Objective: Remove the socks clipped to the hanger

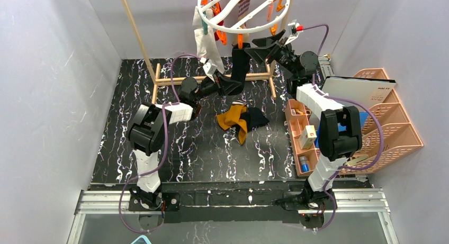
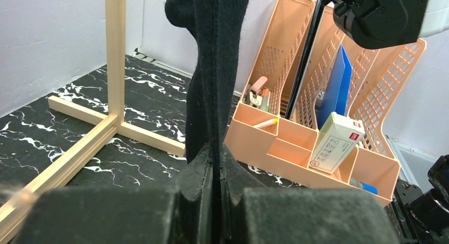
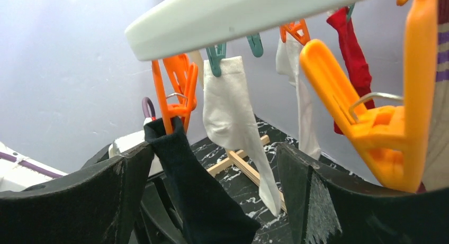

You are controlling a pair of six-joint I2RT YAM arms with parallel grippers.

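Observation:
The white ring hanger [image 1: 249, 27] hangs at the top centre with orange and teal clothespins. A black sock [image 1: 240, 61] hangs from an orange pin [image 3: 174, 96]; it also shows in the left wrist view [image 2: 214, 69] and in the right wrist view [image 3: 196, 191]. My left gripper [image 1: 231, 85] is shut on its lower end. My right gripper [image 1: 262, 48] is open just below the ring, its jaws near the black sock's top. White socks [image 1: 207, 40] [image 3: 233, 117], a red sock [image 3: 349, 59] and a striped sock [image 1: 243, 7] stay clipped. A mustard sock [image 1: 234, 119] and a dark sock [image 1: 257, 117] lie on the table.
A light wooden pole frame [image 1: 212, 79] stands behind the left gripper, its base on the black marble table [image 1: 174, 143]. A peach desk organiser [image 1: 381, 122] with boxes and a blue folder stands at the right, close to the right arm. Grey walls enclose the sides.

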